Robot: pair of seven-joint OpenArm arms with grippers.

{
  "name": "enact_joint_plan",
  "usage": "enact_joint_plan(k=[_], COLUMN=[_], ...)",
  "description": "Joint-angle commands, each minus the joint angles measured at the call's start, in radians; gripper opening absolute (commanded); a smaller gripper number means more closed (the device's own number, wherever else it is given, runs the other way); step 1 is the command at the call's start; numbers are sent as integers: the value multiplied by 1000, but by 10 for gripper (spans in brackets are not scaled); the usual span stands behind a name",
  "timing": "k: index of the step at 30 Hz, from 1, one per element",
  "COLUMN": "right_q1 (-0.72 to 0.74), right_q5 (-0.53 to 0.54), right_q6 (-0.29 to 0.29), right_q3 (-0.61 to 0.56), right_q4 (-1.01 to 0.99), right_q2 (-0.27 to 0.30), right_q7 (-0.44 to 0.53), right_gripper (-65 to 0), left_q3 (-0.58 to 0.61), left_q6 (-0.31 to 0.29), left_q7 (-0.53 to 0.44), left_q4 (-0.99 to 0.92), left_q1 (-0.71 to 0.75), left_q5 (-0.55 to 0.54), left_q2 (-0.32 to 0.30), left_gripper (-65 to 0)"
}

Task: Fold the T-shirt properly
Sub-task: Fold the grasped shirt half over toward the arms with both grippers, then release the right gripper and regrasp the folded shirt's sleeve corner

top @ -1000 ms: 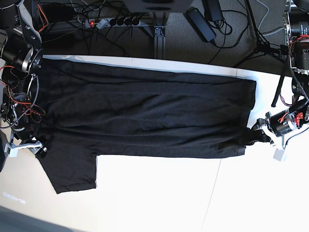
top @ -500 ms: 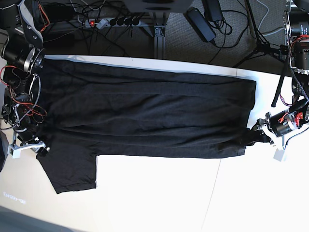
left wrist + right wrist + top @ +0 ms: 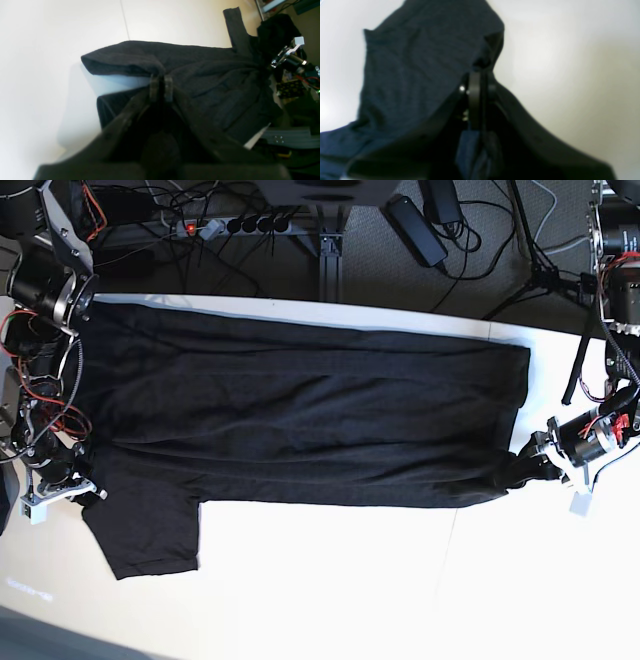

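Two claws grip one black T-shirt (image 3: 300, 415) that lies spread flat across the white bench (image 3: 400, 590). The left claw (image 3: 161, 86) has its fingers pressed together on a corner of the cloth; a fold of fabric bulges up just beyond its tips, and the rest of the shirt stretches away from it toward the other arm. In the base view this claw (image 3: 527, 467) sits at the shirt's lower corner on the picture's right, with bare bench beside it. The right claw (image 3: 478, 87) is also pinched onto the shirt, its narrow tips clamped on an edge of dark cloth that rises to a peak just ahead of them and drapes down to one side. In the base view it (image 3: 88, 492) meets the shirt near the sleeve (image 3: 150, 535), which hangs out from the body toward the near edge of the bench. Behind the bench, a power strip (image 3: 235, 225) and cables lie on the floor.
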Motion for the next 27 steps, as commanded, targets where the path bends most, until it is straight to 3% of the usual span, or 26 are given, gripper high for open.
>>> enact_joint_plan(k=[1,12,18,26,27], right_q1=[9,-290,-382,-420,-420], right_q5=[41,211,216,210,210], right_q6=[69,80,79,78,77], right_q3=[2,3,5,12,12], right_q4=[48,359,449,455,455], right_q2=[32,146,199,194,194], right_q7=[2,-33,-41,-37,-37], right_gripper=[-650,-650,-650,-650,-608], left_q3=[-11,-23,-23,-23,-23], left_q6=[-13,-13,-13,-13,-13], left_q7=[4,125,134,132,131], left_q4=[16,19,75,148,148], left_q1=[-21,-7,53,111,111], left_q5=[-35,-159,-173,-172,-172], left_q2=[-24,-82,-110,-112,-109], left_gripper=[-650,-650,-650,-650,-650])
